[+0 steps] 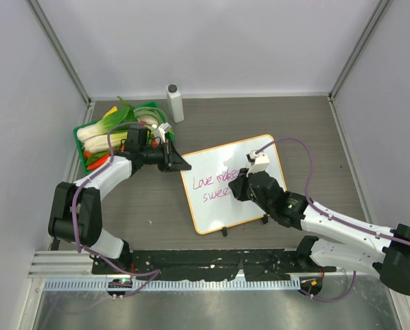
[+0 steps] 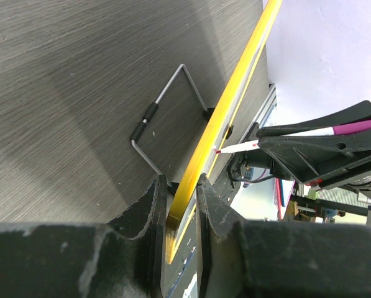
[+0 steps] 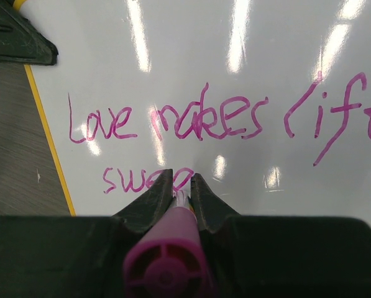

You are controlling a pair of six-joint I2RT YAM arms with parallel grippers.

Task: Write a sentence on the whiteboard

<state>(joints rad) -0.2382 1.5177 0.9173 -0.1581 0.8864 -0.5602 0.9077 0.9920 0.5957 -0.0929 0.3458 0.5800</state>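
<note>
left pincer point(image 1: 177, 163) clenched on whiteboard point(image 1: 218, 210) edge, centre-left | right pincer point(image 3: 182, 186) grips marker point(image 3: 168, 264) | whiteboard looks stiff, light, slippery; hold its edge

High over the near edge, looking down on the whole table point(image 1: 150, 213). Left wrist: very near, facing right along the whiteboard point(image 2: 230, 105) edge. Right wrist: close above the sentence point(image 3: 197, 121). Shared throughout: that whiteboard.
</note>
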